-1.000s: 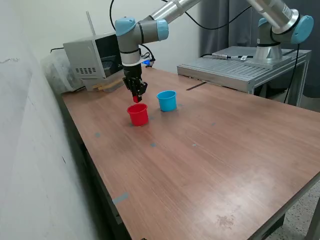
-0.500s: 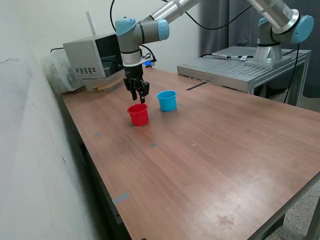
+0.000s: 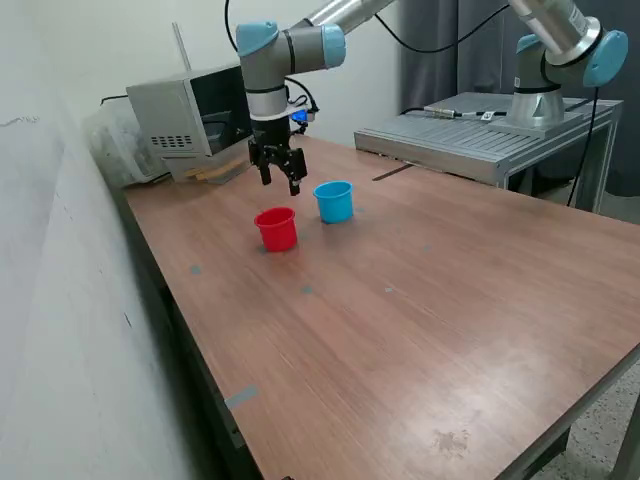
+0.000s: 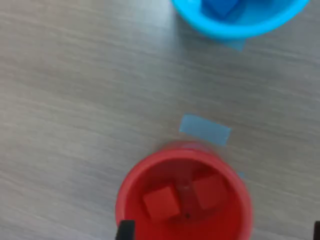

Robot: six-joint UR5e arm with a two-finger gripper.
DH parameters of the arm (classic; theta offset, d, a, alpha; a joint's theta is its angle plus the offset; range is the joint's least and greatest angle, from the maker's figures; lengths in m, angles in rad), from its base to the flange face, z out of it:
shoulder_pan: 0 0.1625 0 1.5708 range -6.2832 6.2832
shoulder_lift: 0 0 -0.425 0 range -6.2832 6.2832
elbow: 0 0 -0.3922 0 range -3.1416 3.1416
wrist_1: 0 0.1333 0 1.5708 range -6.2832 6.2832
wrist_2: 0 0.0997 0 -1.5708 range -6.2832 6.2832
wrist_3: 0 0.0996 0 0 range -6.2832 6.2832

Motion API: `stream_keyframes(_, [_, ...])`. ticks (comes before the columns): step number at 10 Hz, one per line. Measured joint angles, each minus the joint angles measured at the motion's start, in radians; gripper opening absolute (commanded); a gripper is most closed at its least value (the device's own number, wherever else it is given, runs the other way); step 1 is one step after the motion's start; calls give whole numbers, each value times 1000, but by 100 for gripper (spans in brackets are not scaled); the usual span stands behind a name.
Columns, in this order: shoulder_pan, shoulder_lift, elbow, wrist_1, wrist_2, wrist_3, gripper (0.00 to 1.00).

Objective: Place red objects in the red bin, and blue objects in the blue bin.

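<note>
The red bin (image 3: 276, 228) stands on the wooden table (image 3: 420, 290), with the blue bin (image 3: 334, 201) just to its right in the exterior view. In the wrist view the red bin (image 4: 184, 197) holds two red cubes (image 4: 160, 204) (image 4: 210, 191) side by side on its floor. A dark-blue cube (image 4: 220, 7) shows inside the blue bin (image 4: 239, 20), cut off by the picture's edge. My gripper (image 3: 281, 183) hangs open and empty above and slightly behind the red bin. Only its fingertips (image 4: 125, 231) show in the wrist view.
A grey box-shaped device (image 3: 190, 112) and some clutter sit at the table's far corner. A second arm (image 3: 560, 50) stands on a metal stand (image 3: 480, 135) at the exterior view's right. A strip of blue tape (image 4: 205, 129) lies between the bins.
A second ago my gripper held a red cube low over the red bin. It has since opened, the cube now lies in the bin, and the gripper has risen.
</note>
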Motion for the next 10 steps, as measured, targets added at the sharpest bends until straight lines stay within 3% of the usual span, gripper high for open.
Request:
stream_keyframes(7, [65, -596, 401, 20, 42, 165, 100])
stream_keyframes(10, [78, -765, 455, 187, 43, 250, 100])
